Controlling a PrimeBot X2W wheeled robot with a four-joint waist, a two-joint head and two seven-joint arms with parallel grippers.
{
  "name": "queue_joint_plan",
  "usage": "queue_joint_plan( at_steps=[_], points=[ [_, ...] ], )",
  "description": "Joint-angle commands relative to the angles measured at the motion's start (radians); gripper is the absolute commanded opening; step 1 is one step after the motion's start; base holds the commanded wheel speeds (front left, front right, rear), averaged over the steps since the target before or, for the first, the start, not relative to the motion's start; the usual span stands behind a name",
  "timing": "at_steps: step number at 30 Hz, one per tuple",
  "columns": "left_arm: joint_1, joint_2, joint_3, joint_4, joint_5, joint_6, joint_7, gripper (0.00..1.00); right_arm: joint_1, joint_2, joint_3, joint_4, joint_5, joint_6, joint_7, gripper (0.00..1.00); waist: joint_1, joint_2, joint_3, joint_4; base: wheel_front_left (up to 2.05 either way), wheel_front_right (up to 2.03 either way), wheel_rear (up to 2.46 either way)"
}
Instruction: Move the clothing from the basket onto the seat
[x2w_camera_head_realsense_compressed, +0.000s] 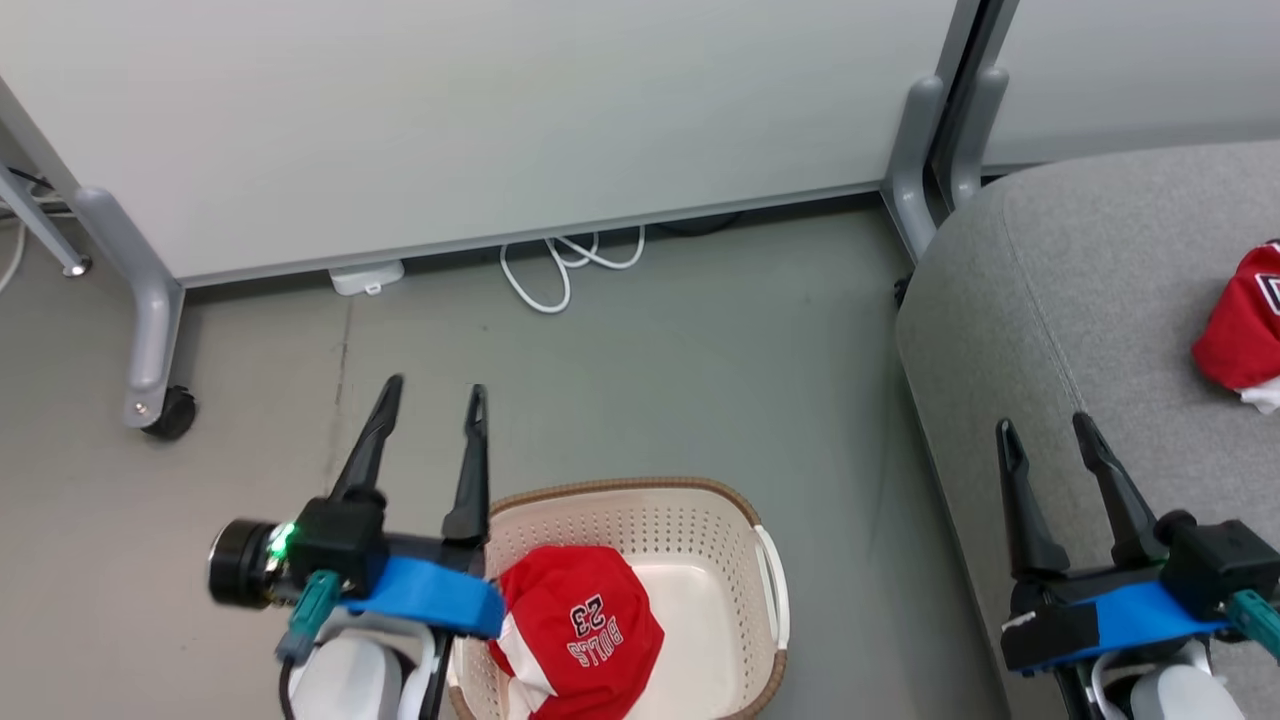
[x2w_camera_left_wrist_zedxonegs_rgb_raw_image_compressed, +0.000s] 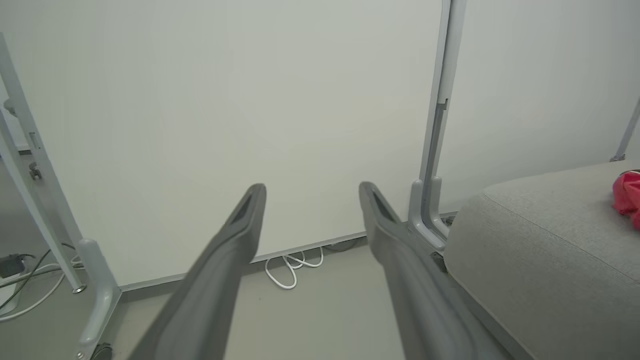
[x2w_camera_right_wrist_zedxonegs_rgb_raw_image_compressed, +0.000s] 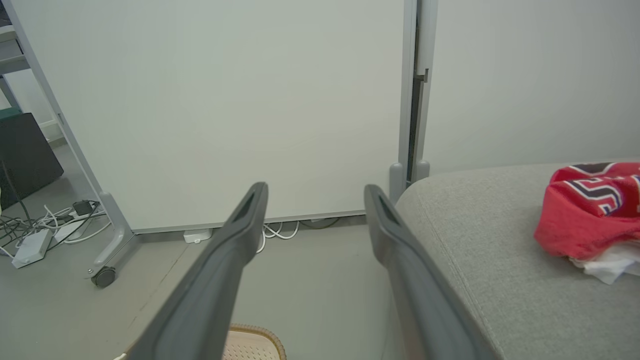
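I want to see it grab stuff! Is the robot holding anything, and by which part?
Nothing: left hand and right hand both stand open and empty.

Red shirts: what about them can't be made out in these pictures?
- First shirt, in the basket: the head view's bottom edge cuts both off; anything beneath the shirt is hidden.
- Second shirt, on the sofa: every view's right edge cuts it off, so its lettering is incomplete.

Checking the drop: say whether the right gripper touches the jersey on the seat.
Apart. Head view shows bare seat between the right gripper and the jersey.
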Motion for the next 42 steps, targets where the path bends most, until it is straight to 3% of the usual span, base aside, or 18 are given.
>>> queue_joint_plan(
  at_steps=[1, 11, 22, 42],
  points=[
    [-0.033, -0.002, -0.009, 0.018, 0.006, -0.007, -0.003, 1.0, -0.022, -0.007, 0.003, -0.004, 0.008, 0.0, -0.003, 1.0, 0.0, 0.0, 0.021, -0.012, 0.0, 0.0, 0.0],
    [-0.255, 0.026, -0.149, 0.229, 0.056, -0.041, -0.003, 1.0, -0.127, -0.022, 0.025, -0.03, 0.023, 0.0, -0.003, 1.0, 0.0, 0.0, 0.187, -0.082, 0.0, 0.0, 0.0],
    [-0.489, 0.089, -0.374, 0.511, 0.051, -0.041, -0.003, 1.0, -0.262, -0.01, 0.042, -0.059, 0.044, 0.0, -0.003, 1.0, 0.0, 0.0, 0.396, -0.166, 0.0, 0.0, 0.0],
    [-0.775, 0.091, -0.744, 0.966, -0.028, -0.042, 0.049, 1.0, -0.447, -0.013, 0.069, -0.12, 0.062, 0.0, -0.003, 1.0, 0.0, 0.0, 0.712, -0.223, 0.0, 0.0, 0.0]
  ],
)
